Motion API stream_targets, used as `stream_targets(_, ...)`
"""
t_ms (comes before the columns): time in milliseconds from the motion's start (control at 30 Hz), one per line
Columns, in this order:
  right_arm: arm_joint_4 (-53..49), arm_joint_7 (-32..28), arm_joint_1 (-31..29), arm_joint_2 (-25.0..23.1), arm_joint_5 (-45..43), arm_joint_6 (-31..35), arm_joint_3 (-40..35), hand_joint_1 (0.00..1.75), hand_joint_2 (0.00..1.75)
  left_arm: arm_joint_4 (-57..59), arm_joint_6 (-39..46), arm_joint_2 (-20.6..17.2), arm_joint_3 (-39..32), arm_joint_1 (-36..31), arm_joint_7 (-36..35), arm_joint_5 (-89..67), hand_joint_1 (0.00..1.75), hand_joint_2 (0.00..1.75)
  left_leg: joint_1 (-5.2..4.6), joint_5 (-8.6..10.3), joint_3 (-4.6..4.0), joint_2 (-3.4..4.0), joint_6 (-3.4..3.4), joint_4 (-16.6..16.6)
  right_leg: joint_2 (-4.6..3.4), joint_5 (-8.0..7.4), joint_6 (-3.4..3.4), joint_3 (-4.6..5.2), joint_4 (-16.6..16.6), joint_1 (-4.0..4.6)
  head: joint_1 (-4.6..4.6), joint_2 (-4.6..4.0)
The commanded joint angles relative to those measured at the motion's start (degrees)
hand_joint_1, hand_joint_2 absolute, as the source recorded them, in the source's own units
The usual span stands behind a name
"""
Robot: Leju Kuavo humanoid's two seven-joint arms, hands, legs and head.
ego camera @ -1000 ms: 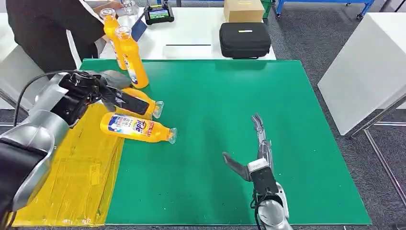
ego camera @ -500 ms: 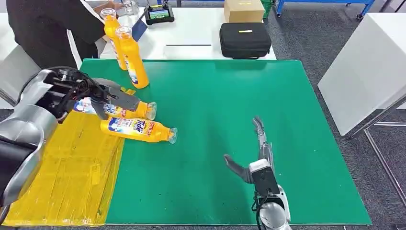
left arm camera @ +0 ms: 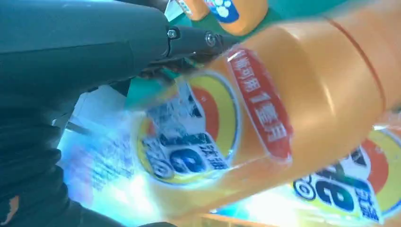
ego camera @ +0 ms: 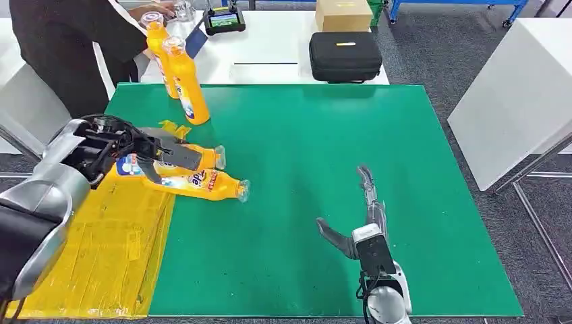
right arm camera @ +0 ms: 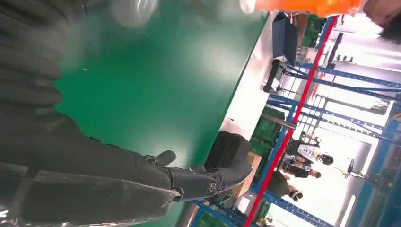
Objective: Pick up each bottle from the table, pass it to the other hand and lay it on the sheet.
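The left hand [ego camera: 158, 152] held a bottle [ego camera: 179, 160] lying sideways, cap pointing away past its fingers. The right hand [ego camera: 357, 216] was open, far off and holding nothing.

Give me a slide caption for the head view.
Left hand grips a lying orange bottle beside the yellow sheet; right hand open.

Held bottle [left arm camera: 302, 104], left wrist view: red label band with white Chinese characters and a "1"; characters too blurred to read surely. Below it a round blue-and-yellow logo, letters smeared. Lying bottle [ego camera: 202, 183], head view: label part hidden, the tail "e" of a blue word shows. Standing bottles [ego camera: 185, 81]: labels too small to read.
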State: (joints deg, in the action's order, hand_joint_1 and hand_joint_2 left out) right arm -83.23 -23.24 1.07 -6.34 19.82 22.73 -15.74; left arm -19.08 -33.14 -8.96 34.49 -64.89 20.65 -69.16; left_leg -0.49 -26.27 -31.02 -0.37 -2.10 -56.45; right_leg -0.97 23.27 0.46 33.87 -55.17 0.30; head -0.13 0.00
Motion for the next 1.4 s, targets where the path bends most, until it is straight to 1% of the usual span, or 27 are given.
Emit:
stream_targets(33,0.25,0.37,-0.45,-0.67,0.43,-0.39,1.65,0.0,1.75,3.19,-0.29,0.75,2.75,-0.86,-0.8,0.33,0.0,1.75,0.02,-0.1,0.19,-0.02,0.17,-0.01,0.13,0.12,0.05,-0.2,-0.02,0.01,0.0,0.0)
stream_targets(100,0.19,0.41,-0.23,-0.65,0.65,-0.45,1.55,0.0,1.75,3.2,0.19,0.75,2.74,-0.43,-1.17,0.47,0.0,1.75,0.02,-0.04,0.1,-0.02,0.1,0.02,0.05,0.04,0.03,-0.11,0.03,0.01,0.0,0.0)
stream_targets(167,0.24,0.45,-0.18,-0.65,0.74,-0.5,1.49,0.0,1.75,3.15,0.54,0.79,2.87,-0.22,-1.43,0.41,0.0,1.75,0.01,-0.11,0.29,0.0,0.19,0.04,0.11,0.12,0.06,-0.29,0.03,0.0,0.0,0.0)
stream_targets(233,0.45,0.51,-0.13,-0.61,0.88,-0.62,1.37,0.0,1.75,3.15,1.31,0.87,2.91,0.13,-2.27,0.47,0.0,1.75,0.01,-0.1,0.27,-0.01,0.18,0.04,0.12,0.11,0.06,-0.27,0.03,0.0,0.0,0.0)
stream_targets(267,0.74,0.53,-0.08,-0.61,0.94,-0.68,1.33,0.0,1.75,3.03,2.45,0.82,3.01,0.46,-3.18,0.4,0.0,1.75,0.0,-0.04,0.15,-0.01,0.1,0.05,0.07,0.05,0.03,-0.15,0.03,-0.01,-0.02,0.0)
stream_targets(333,0.93,0.52,0.09,-0.71,1.06,-0.72,1.39,0.0,1.75,2.62,5.21,0.75,3.46,0.99,-4.2,0.04,0.0,1.75,0.0,-0.07,0.24,-0.01,0.15,0.06,0.09,0.09,0.04,-0.24,0.03,-0.01,0.0,0.0)
stream_targets(367,0.73,0.53,0.44,-0.9,1.4,-0.92,1.55,0.0,1.75,1.85,9.96,0.79,3.18,1.43,-5.0,0.32,0.0,1.75,0.02,-0.05,0.17,0.0,0.12,0.05,0.06,0.05,0.03,-0.17,0.05,0.01,-0.02,0.0)
stream_targets(433,0.55,0.53,0.72,-0.99,1.51,-0.99,1.55,0.0,1.75,1.91,11.3,1.05,2.88,1.29,-5.54,0.64,0.0,1.75,0.0,-0.04,0.17,-0.03,0.12,0.05,0.1,0.07,0.04,-0.17,0.04,-0.01,0.0,0.0)
stream_targets(533,-0.86,0.71,1.96,-1.22,2.43,-1.7,1.99,0.0,1.75,-0.43,23.75,1.37,0.62,1.14,-7.52,2.54,0.0,1.75,0.03,-0.06,0.14,-0.09,0.14,0.0,0.17,0.09,0.04,-0.16,0.01,0.02,0.0,0.0)
stream_targets(600,-1.68,1.18,2.34,-1.53,3.04,-2.23,2.24,0.0,1.75,-2.4,30.67,1.65,-0.38,0.89,-10.11,2.75,0.0,1.75,0.02,-0.09,0.14,-0.09,0.15,-0.03,0.17,0.12,0.04,-0.16,-0.02,0.02,-0.04,0.0)
stream_targets(700,-1.88,1.37,2.32,-1.64,3.2,-2.38,2.27,0.0,1.75,-2.92,30.42,1.81,-0.36,0.65,-10.37,2.69,0.0,1.75,0.03,-0.08,0.07,-0.2,0.14,-0.07,0.24,0.12,0.06,-0.13,-0.04,0.03,0.0,0.0)
stream_targets(767,-1.87,1.38,2.31,-1.64,3.21,-2.39,2.28,0.0,1.75,-2.87,30.42,1.76,-0.35,0.83,-10.34,2.69,0.0,1.75,0.02,-0.04,0.05,-0.08,0.1,-0.02,0.11,0.05,0.04,-0.08,0.0,0.01,0.0,0.0)
stream_targets(833,-1.85,1.38,2.29,-1.64,3.21,-2.39,2.3,0.0,1.75,-2.79,30.4,1.66,-0.35,0.97,-10.33,2.69,0.0,1.75,0.03,-0.12,0.2,-0.06,0.18,-0.04,0.15,0.13,0.06,-0.22,-0.03,0.02,-0.02,0.0)
stream_targets(867,-1.7,1.43,2.22,-1.71,3.28,-2.47,2.4,0.0,1.75,-3.57,33.12,1.54,-0.64,1.2,-10.93,2.57,0.0,1.75,0.02,-0.03,0.06,-0.08,0.11,-0.01,0.12,0.05,0.03,-0.08,0.0,0.01,0.0,0.0)
stream_targets(900,-1.55,1.55,2.02,-1.9,3.4,-2.6,2.57,0.0,1.75,-4.89,37.89,2.16,-2.59,1.19,-12.08,3.71,0.0,1.75,0.03,-0.08,0.14,-0.05,0.17,-0.03,0.14,0.1,0.04,-0.16,-0.02,0.03,0.0,0.0)
stream_targets(967,-1.65,2.3,1.54,-2.21,3.76,-2.94,2.81,0.0,1.75,-8.91,43.25,3.85,-5.68,1.24,-14.93,5.28,0.0,1.75,0.03,-0.04,0.01,-0.11,0.12,-0.05,0.17,0.06,0.03,-0.05,-0.02,0.02,-0.02,0.0)
stream_targets(1000,-1.53,2.77,1.21,-2.24,3.99,-3.17,2.9,0.0,1.75,-12.97,42.87,4.33,-6.72,1.8,-16.42,5.39,0.0,1.75,0.04,-0.15,0.16,-0.15,0.23,-0.12,0.28,0.19,0.07,-0.22,-0.11,0.03,0.0,0.0)
stream_targets(1033,-1.43,2.82,1.09,-2.17,4.01,-3.16,2.96,0.0,1.75,-16.37,42.2,4.4,-7.49,2.61,-16.93,5.39,0.0,1.75,0.06,-0.04,-0.05,-0.19,0.12,-0.09,0.25,0.07,0.03,-0.03,-0.04,0.05,-0.02,0.0)
stream_targets(1133,-1.19,2.82,1.45,-2.09,4.04,-3.09,3.3,0.0,1.75,-24.25,40.28,4.92,-10.1,6.04,-17.02,6.62,0.0,1.75,0.01,-0.02,0.02,-0.28,0.11,-0.02,0.3,0.09,0.05,-0.09,0.01,0.01,-0.02,0.0)
stream_targets(1167,-1.18,2.8,1.61,-2.07,4.08,-3.13,3.38,0.0,1.75,-26.0,40.21,5.2,-10.94,7.31,-16.04,7.7,0.0,1.75,0.01,-0.1,0.15,-0.26,0.15,-0.03,0.3,0.15,0.08,-0.21,-0.01,0.01,0.0,0.0)
stream_targets(1233,-1.54,2.63,1.96,-2.23,4.28,-3.27,3.73,0.0,1.75,-30.76,40.45,6.18,-13.03,10.67,-13.71,10.75,0.0,1.75,-0.02,-0.02,0.09,-0.17,0.08,0.06,0.16,0.05,0.05,-0.13,0.05,-0.03,-0.02,0.0)
stream_targets(1267,-1.61,2.6,1.99,-2.27,4.34,-3.32,3.79,0.0,1.75,-31.5,40.29,6.24,-12.94,11.2,-13.71,10.72,0.0,1.75,-0.02,-0.06,0.19,-0.14,0.12,0.08,0.17,0.08,0.07,-0.23,0.08,-0.02,-0.02,0.0)
stream_targets(1300,-2.33,2.3,2.29,-2.47,4.6,-3.47,3.93,0.0,1.75,-37.21,41.6,7.85,-16.18,14.78,-10.27,16.74,0.0,1.75,-0.04,-0.04,0.12,-0.11,0.08,0.06,0.11,0.06,0.05,-0.14,0.04,-0.05,-0.02,0.0)
stream_targets(1333,-3.12,1.65,2.52,-2.58,4.33,-3.75,3.93,0.0,1.75,-41.61,40.52,8.85,-17.85,17.47,-8.77,21.58,0.0,1.75,-0.03,-0.1,0.21,-0.13,0.13,0.04,0.17,0.11,0.07,-0.24,0.04,-0.04,-0.02,0.0)
stream_targets(1367,-3.54,1.64,2.65,-2.64,4.32,-3.71,3.96,0.0,1.75,-43.32,40.45,8.83,-17.58,18.45,-9.01,21.78,0.0,1.75,-0.04,-0.04,0.13,-0.16,0.09,0.08,0.17,0.07,0.06,-0.17,0.08,-0.05,0.0,0.0)
stream_targets(1400,-5.13,-1.33,2.86,-2.74,0.81,-4.84,3.66,0.0,1.75,-50.27,37.56,11.15,-21.04,23.24,-3.97,34.54,0.0,1.75,-0.04,-0.09,0.23,-0.16,0.13,0.08,0.2,0.12,0.07,-0.26,0.08,-0.05,0.0,0.0)
